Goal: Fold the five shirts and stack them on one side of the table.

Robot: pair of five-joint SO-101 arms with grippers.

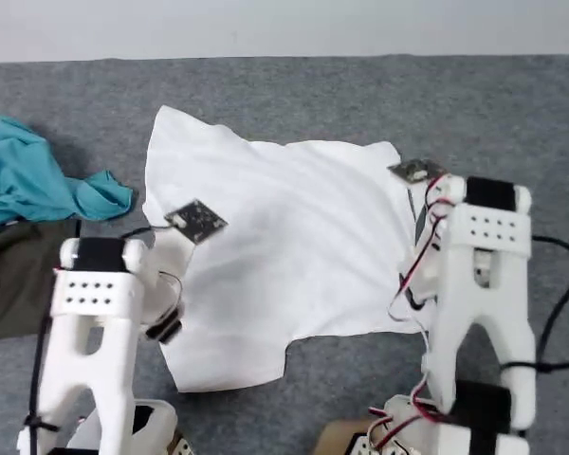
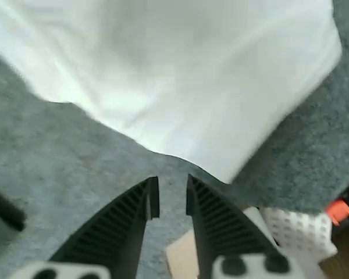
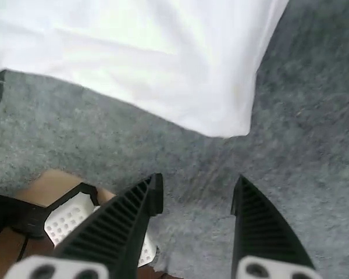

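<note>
White shirt (image 1: 284, 246) lies spread flat mid-worktop (image 1: 512, 104), its wider extent running side to side between the two arms. Its near edge sits just ahead of both end effectors; neither touches cloth. Left end effector (image 2: 173, 195): jaws almost closed, narrow gap, empty. Right end effector (image 3: 198, 195): jaws well apart, empty, facing a near corner. Judged about equally placed for a two-arm hem grasp. Off left, dark shirt (image 1: 14, 275), then teal shirt (image 1: 28, 175), crumpled.

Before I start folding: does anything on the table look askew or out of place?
The white shirt lies spread but crooked, its edges wavy. The teal shirt is bunched in a heap off to one side, next to a dark shirt. Nothing looks damaged.
</note>
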